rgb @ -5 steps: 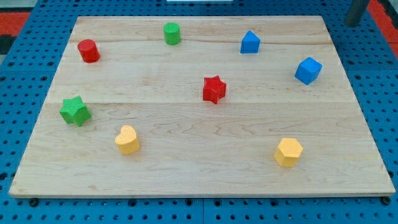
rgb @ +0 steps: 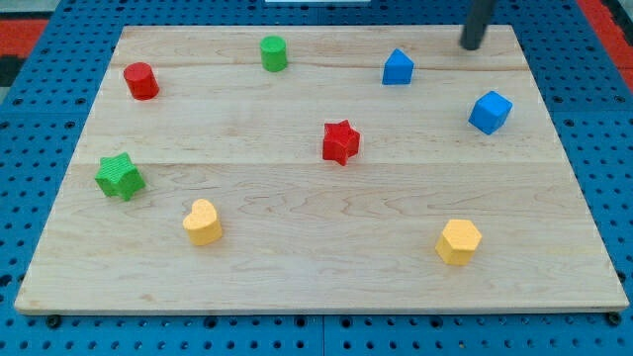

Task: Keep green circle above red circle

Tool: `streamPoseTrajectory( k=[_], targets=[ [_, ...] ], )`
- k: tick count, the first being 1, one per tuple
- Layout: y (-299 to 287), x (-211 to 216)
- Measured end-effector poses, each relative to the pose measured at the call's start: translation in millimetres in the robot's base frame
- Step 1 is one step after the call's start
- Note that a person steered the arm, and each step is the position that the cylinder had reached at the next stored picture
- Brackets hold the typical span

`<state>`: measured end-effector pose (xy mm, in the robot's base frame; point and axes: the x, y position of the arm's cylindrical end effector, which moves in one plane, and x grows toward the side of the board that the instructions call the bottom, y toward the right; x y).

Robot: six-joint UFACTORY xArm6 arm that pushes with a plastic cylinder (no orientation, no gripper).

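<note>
On the wooden board, my tip stands near the view's top edge, toward one o'clock from the board's middle, touching no block. This arm carries no claw, only the dark rod, so there is nothing to spread or press together.

The green circle sits near the top edge at about eleven o'clock from the middle. The red circle lies at about eight o'clock from it, lower and well apart.

The nearest block to my tip is the blue triangle-shaped block, at about eight o'clock from it. A blue cube lies at six o'clock of the tip. The red star sits mid-board, the green star at the left, the yellow heart and yellow hexagon lower down.
</note>
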<state>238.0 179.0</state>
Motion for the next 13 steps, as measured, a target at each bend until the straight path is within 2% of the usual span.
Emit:
streamPoseTrajectory(
  k=[2,3,7,9,10,11,12,13],
  targets=[
    [-136.9,7.5],
    [-186.2,8.9],
    [-180.4,-7.9],
    [-210.5,-7.7],
    [-201.1,-10.7],
    [-144.9,-16.4],
    [-160.2,33.1],
    [-182.2,55.0]
  ],
)
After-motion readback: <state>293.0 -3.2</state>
